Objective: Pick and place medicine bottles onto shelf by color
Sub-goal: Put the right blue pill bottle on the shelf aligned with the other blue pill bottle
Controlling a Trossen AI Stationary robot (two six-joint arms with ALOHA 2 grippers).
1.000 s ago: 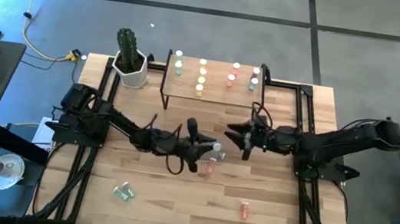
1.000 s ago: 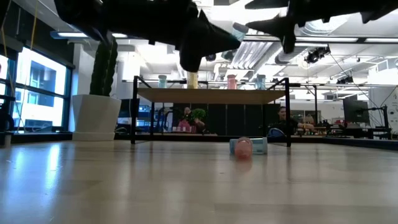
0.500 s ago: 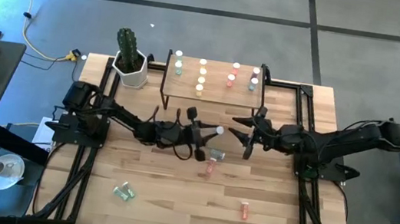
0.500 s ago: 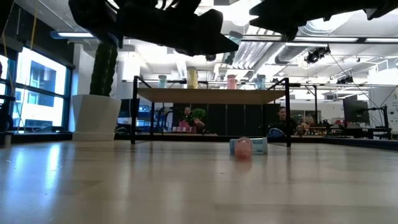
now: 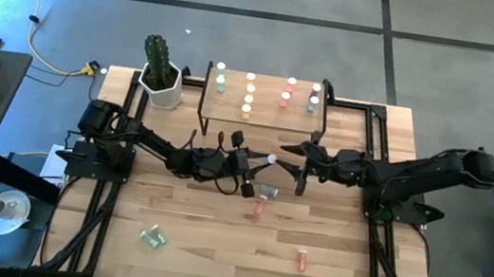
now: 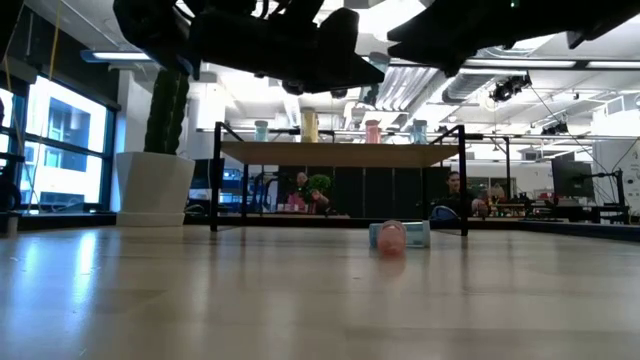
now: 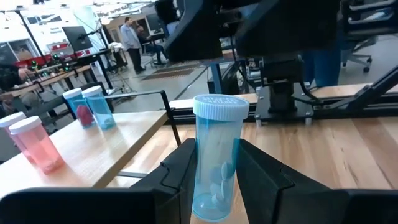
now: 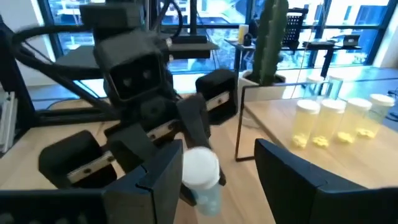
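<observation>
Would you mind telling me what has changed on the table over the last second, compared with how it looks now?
The left gripper, shut on a pale blue bottle, has swung from the table's middle toward the shelf and turned the bottle's cap upward. The right gripper has edged closer, its fingers spread on either side of the cap, not yet closed. The bottles on the shelf and those lying on the table have not moved.

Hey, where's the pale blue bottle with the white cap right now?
The pale blue bottle is held off the table in the left gripper, mid-table in front of the shelf, its cap pointing up.
</observation>
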